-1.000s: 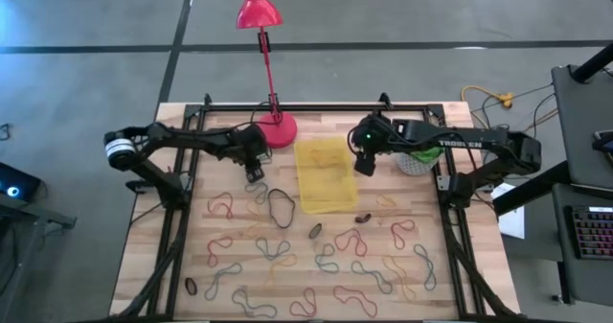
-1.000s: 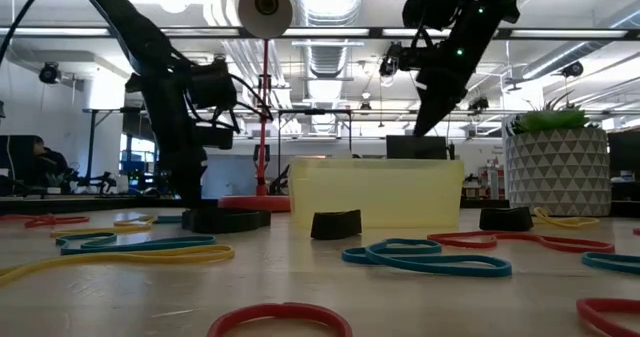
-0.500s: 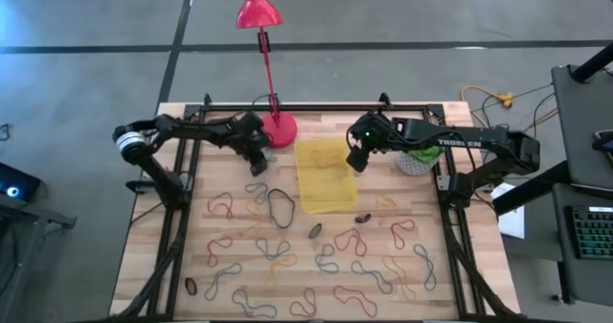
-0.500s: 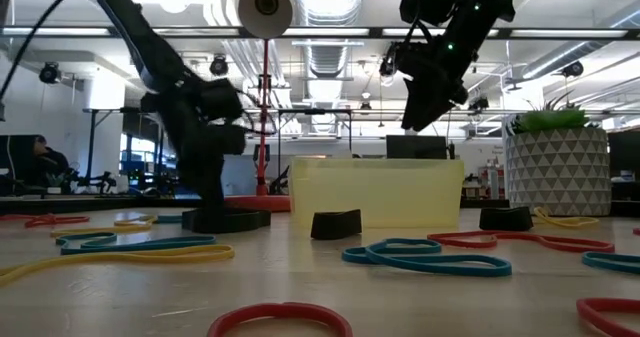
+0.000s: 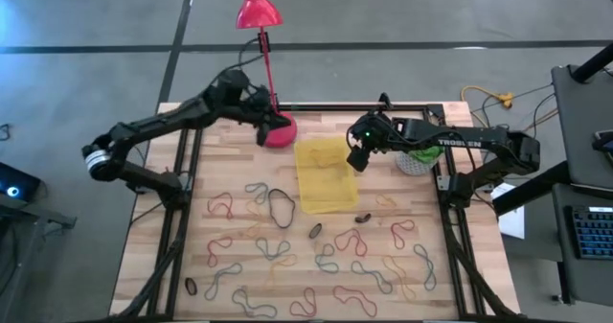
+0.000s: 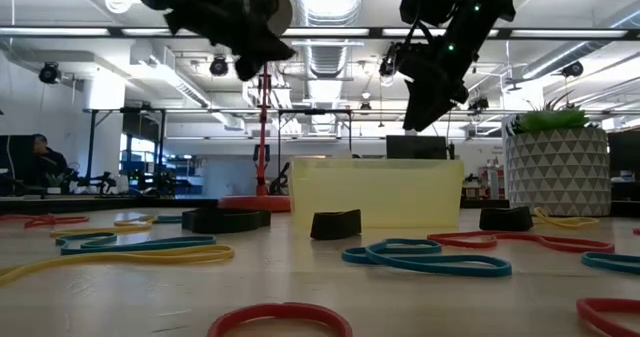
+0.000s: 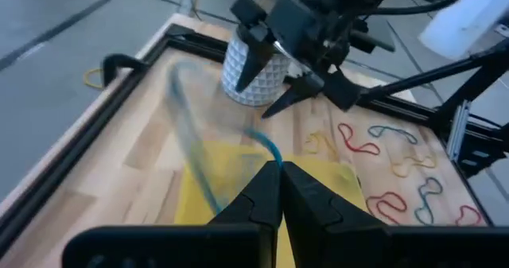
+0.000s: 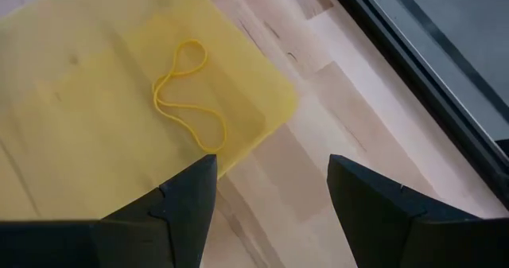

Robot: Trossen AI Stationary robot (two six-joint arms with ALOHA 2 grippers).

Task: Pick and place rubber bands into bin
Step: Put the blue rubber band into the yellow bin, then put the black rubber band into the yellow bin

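Observation:
My left gripper (image 5: 261, 120) hangs high over the table's far left, beside the red lamp base, shut on a blue rubber band (image 7: 238, 133). The band shows blurred in the left wrist view. My right gripper (image 5: 356, 160) stands open above the far right edge of the yellow bin (image 5: 321, 194), touching nothing. One yellow rubber band (image 8: 187, 93) lies flat on the bin's floor (image 8: 79, 101). Many rubber bands (image 5: 316, 256) in red, blue, green, yellow and tan lie flat on the near half of the table. My left gripper pinches the blue band at one spot of its loop (image 7: 270, 158) between its two shut fingertips. The rest of the loop swings loose and blurred beyond the fingers, lifted clear of the table.
The red lamp base (image 5: 278, 129) with its pole stands right by my left gripper. A white pot with a plant (image 5: 414, 162) sits at the far right behind my right arm. A black frame (image 5: 192, 170) rims the table. Small black pieces (image 5: 315, 231) lie near the bin's near edge.
My left gripper has shut on a blue band at the table, left of the bin. It has then risen steeply, moving toward the far edge near the lamp base. The band has come off the table and swings below it. My right gripper has shifted slightly left, open.

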